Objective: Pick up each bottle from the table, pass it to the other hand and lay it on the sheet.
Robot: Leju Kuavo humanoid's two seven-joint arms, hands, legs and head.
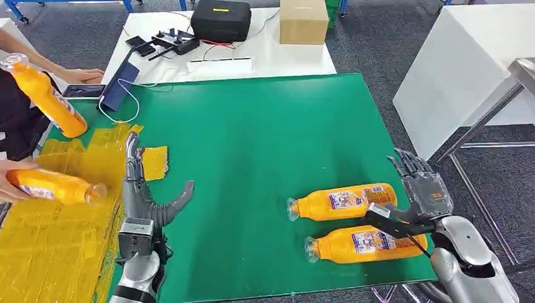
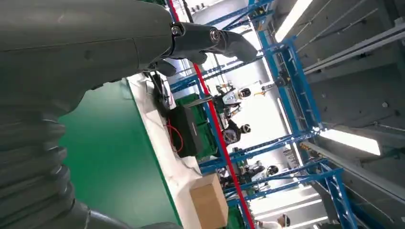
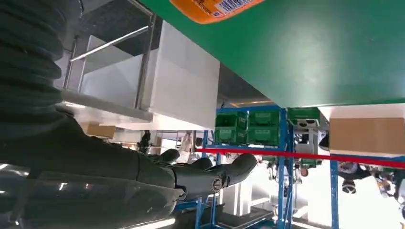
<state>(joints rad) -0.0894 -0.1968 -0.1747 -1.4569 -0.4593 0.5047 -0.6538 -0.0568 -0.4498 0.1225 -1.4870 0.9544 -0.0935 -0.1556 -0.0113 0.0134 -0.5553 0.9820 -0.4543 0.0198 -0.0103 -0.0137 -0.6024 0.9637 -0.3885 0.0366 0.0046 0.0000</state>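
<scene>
Two bottles (image 1: 342, 202) lie on the table (image 1: 252, 139) beside the empty, open right hand (image 1: 421, 189); grip the nearer one mid-body, then pass to the open left hand (image 1: 144, 189).

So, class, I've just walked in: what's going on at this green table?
The robot holds nothing: its left hand hovers open by the yellow sheet, and its right hand is open beside two orange bottles lying on the green table. At the left edge, a person's hand holds a bottle over the sheet; another bottle stands upright beyond it.
</scene>
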